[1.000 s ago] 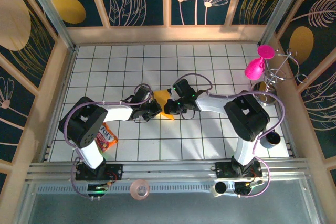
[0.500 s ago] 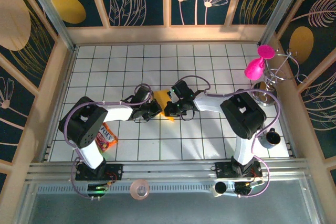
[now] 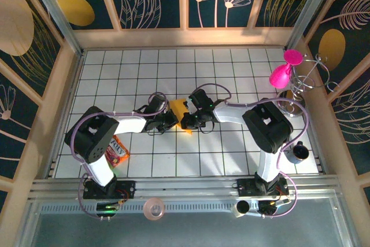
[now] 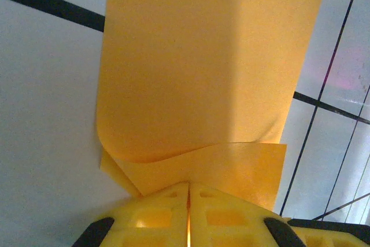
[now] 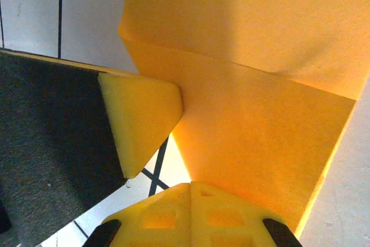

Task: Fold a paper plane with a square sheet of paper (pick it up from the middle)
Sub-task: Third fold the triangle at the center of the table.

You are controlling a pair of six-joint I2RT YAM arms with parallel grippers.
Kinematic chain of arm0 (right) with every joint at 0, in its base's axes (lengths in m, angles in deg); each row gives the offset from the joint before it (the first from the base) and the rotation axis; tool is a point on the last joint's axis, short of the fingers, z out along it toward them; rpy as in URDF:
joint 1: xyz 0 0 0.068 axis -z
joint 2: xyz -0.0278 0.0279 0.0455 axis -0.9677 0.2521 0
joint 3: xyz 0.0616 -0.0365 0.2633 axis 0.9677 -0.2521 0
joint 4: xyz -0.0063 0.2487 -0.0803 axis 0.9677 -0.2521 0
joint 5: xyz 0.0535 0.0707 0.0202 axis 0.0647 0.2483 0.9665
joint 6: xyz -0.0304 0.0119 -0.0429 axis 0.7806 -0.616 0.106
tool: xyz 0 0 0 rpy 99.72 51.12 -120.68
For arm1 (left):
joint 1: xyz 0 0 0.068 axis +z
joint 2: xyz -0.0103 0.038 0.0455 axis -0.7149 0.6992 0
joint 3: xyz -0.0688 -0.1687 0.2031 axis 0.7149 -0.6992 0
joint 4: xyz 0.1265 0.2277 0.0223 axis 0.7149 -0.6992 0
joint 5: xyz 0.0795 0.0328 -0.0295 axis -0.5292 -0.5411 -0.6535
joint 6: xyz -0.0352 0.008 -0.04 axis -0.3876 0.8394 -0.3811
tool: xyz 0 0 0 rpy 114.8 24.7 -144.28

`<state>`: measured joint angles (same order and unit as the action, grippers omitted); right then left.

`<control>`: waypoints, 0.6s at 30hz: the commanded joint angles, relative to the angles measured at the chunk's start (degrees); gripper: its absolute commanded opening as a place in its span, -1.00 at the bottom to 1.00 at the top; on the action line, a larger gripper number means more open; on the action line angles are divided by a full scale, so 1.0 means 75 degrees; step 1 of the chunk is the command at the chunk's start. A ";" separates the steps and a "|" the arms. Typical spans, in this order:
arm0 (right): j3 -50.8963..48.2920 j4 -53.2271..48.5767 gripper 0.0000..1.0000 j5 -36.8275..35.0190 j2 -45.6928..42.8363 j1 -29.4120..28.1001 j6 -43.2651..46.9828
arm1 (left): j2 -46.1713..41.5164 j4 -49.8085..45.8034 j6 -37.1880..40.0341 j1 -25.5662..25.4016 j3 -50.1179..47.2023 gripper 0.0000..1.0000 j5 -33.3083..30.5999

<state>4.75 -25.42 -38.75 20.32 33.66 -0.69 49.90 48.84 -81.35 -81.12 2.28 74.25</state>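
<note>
The square sheet of paper [image 3: 177, 108] is orange-yellow and folded over on itself, held just above the tiles at mid-table. My left gripper [image 3: 171, 121] comes at it from the left and is shut on its near edge. In the left wrist view a curled flap of the paper [image 4: 208, 73] runs down into the closed left gripper [image 4: 188, 189]. My right gripper [image 3: 186, 121] meets it from the right. In the right wrist view the right gripper [image 5: 191, 188] is shut on a creased corner of the paper [image 5: 260, 131], with a left fingertip [image 5: 143, 108] close beside it. The paper plane is not yet folded.
A crinkly snack packet [image 3: 117, 150] lies by the left arm's base. A pink balloon-like figure [image 3: 282, 73] and a wire stand [image 3: 307, 79] sit at the right wall, with a dark cup [image 3: 299, 153] nearer. A tape roll [image 3: 154, 207] rests on the front rail. Wooden walls enclose the tiled floor [image 3: 127, 73].
My right arm's forearm and wrist have shifted slightly to the left. Both grippers stay shut on the paper and the left arm has not moved.
</note>
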 commanded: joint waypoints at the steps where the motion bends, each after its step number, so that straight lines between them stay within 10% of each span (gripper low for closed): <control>1: 0.0081 -0.0022 -0.94 0.0236 -0.0297 -0.0100 0.0201 | 0.0400 -0.0655 0.0112 -0.0027 -0.0039 -0.83 -0.0336; 18: 0.0113 -0.0322 -0.97 -0.0457 0.0032 -0.0095 0.0125 | 0.0460 -0.0863 0.0264 -0.0029 -0.0006 -0.84 -0.0412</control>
<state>4.75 -25.51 -40.30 20.32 33.33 -0.54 50.38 48.80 -80.76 -81.12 2.87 74.08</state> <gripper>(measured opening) 0.051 0.083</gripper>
